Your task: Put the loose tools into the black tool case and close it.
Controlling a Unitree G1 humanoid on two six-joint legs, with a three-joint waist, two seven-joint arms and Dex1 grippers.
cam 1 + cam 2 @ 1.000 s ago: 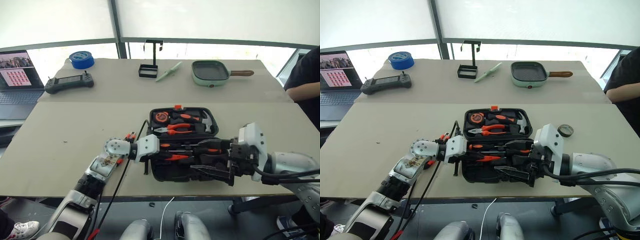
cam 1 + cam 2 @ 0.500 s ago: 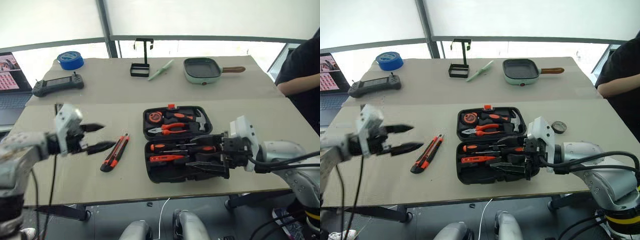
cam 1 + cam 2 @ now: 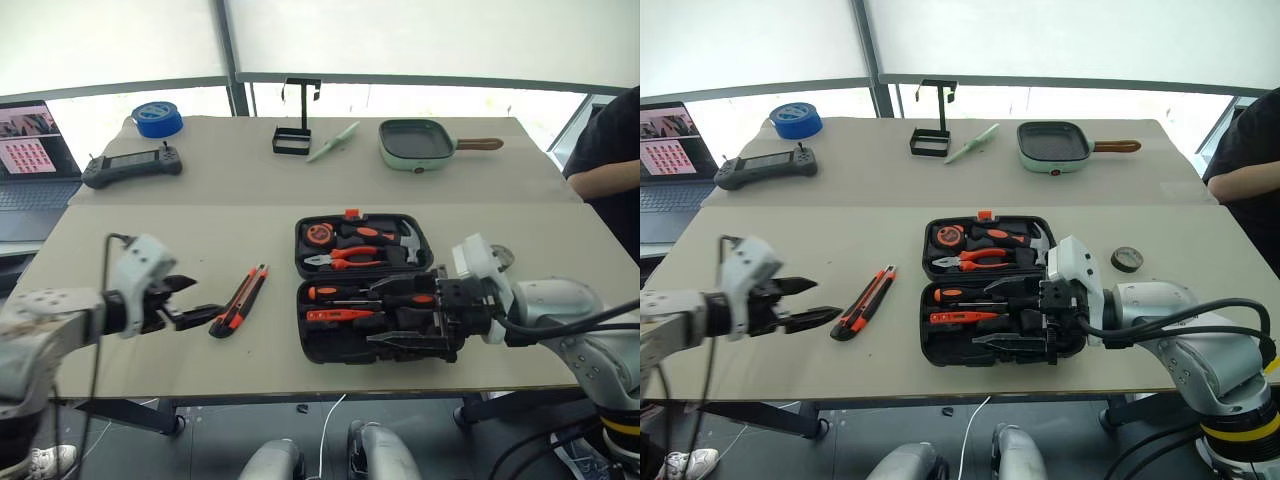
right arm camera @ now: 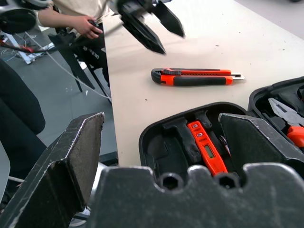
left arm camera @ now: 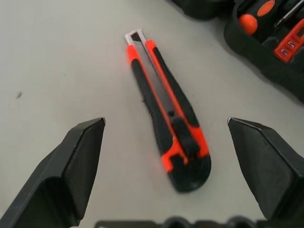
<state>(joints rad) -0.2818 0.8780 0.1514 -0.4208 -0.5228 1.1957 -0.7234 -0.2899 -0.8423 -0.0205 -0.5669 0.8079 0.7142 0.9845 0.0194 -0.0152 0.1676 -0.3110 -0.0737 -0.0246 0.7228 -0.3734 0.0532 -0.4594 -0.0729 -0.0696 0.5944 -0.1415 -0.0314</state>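
Note:
The black tool case [image 3: 430,262] lies open at the table's middle. Its near half holds two orange-and-black screwdrivers [image 3: 345,293] and the slim orange tester [image 3: 335,315]. The orange-black utility knife [image 3: 238,300] lies on the table left of the case, and shows close up as the knife [image 5: 166,128]. My left gripper [image 3: 205,298] hangs open just left of the knife's near end, apart from it. My right gripper [image 3: 385,312] stands open over the case's near half, holding nothing. A small dark tape roll [image 3: 1127,259] rests right of the case.
The far table carries a blue tape roll [image 3: 157,118], a black controller [image 3: 132,165], a black stand [image 3: 298,125] and a green pan [image 3: 420,145]. A laptop [image 3: 30,150] sits at far left. A person's arm [image 3: 610,170] is at the right edge.
My left gripper has pulled away from the case, swung left and opened; it now faces the utility knife. The right gripper has stayed put. The camera view has shifted.

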